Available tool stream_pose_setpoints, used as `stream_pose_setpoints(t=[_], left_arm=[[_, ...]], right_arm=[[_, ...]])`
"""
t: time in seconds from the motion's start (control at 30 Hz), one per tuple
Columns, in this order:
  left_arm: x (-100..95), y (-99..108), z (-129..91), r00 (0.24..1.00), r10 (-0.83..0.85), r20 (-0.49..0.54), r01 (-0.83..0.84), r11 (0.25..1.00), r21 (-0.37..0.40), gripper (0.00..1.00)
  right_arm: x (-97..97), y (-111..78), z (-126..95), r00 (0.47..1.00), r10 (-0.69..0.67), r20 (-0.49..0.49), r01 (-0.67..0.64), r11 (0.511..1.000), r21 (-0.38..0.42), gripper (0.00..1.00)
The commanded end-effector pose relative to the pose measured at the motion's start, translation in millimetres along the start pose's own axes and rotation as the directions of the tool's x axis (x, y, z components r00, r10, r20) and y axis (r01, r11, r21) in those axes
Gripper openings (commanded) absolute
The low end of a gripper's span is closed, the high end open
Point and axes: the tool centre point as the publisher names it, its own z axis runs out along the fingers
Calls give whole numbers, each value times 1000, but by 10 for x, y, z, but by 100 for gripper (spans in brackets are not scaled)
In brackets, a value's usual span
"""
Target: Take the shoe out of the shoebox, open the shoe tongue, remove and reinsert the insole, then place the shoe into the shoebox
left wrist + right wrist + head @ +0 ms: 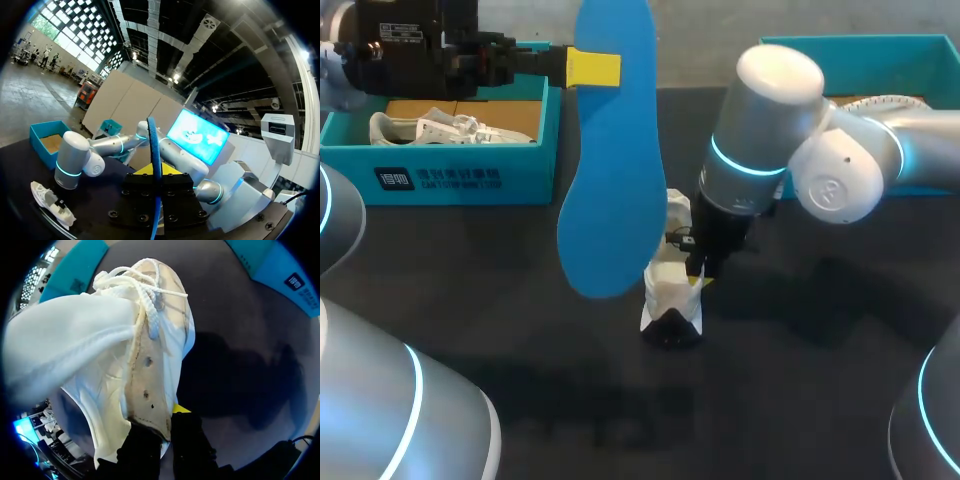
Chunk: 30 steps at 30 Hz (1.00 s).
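Note:
A blue insole (610, 170) hangs high above the table with my left gripper (595, 68) shut on its upper part. In the left wrist view the insole (154, 145) shows edge-on between the yellow tips of the left gripper (156, 172). A white shoe (670, 295) stands on the dark table just right of the insole's lower end. My right gripper (698, 280) comes down onto it from above. In the right wrist view the right gripper (162, 427) is shut on the side wall of the shoe (100, 340), whose laces (145, 287) lie ahead of it.
A teal shoebox (470, 175) at the back left holds a second white shoe (430, 128). Another teal box (880, 45) stands at the back right, behind my right arm (840, 160). The dark table (620, 420) runs to the front.

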Motion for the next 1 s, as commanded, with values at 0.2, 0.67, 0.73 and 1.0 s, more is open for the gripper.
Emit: stream_pose_setpoints(t=[0.2, 0.67, 0.73, 1.0], left_arm=[[-7, -4, 9, 1000, -1, 1, 1, 1000, -4, 0], [-7, -4, 9, 1000, -1, 1, 1, 1000, -4, 0], [-7, -4, 9, 1000, -1, 1, 1, 1000, -4, 0], [-7, -4, 9, 1000, -1, 1, 1, 1000, -4, 0]], right_arm=[[-2, -8, 27, 1000, 4, -9, -4, 1000, 7, 100], [54, -126, -447, 999, -3, -35, 1, 999, -43, 100], [55, -132, -526, 999, -11, -46, 9, 999, -45, 100], [1, -132, -857, 988, -59, -144, 46, 995, -88, 100]])
